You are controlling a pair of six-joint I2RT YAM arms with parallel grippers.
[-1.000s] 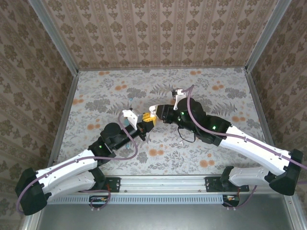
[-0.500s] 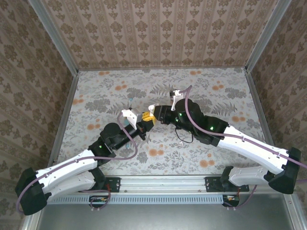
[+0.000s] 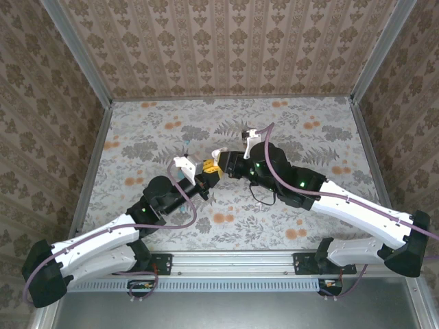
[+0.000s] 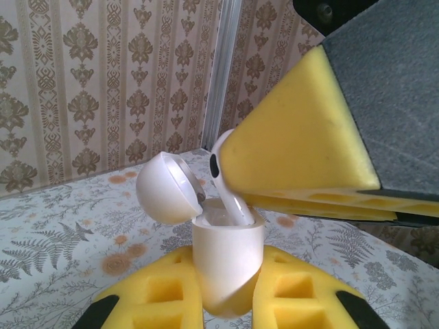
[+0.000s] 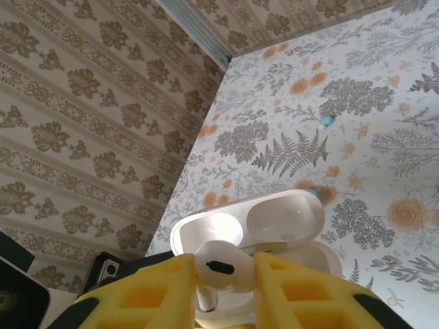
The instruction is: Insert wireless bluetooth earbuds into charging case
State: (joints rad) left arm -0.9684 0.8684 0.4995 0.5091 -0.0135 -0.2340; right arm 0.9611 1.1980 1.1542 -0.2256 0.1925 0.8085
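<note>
Earbud [image 5: 214,267], white, pinched in my right tool [image 5: 223,291], low centre of frame; its stem seems inside the open case [image 4: 226,250] my left tool [image 4: 226,301] clamps.

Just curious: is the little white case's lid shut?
No, the lid stands flipped open, with a white earbud poking into the case.

The white charging case [image 4: 226,264] stands upright, clamped in the left gripper [image 4: 226,301], and its round lid [image 4: 167,188] is open and leans back to the left. One white earbud [image 4: 232,197], pinched by the right gripper [image 5: 219,277], is tilted, with its stem reaching into the opening of the case. A tiny teal bud [image 5: 327,120] lies on the table [image 5: 384,82], well apart from the case.
</note>
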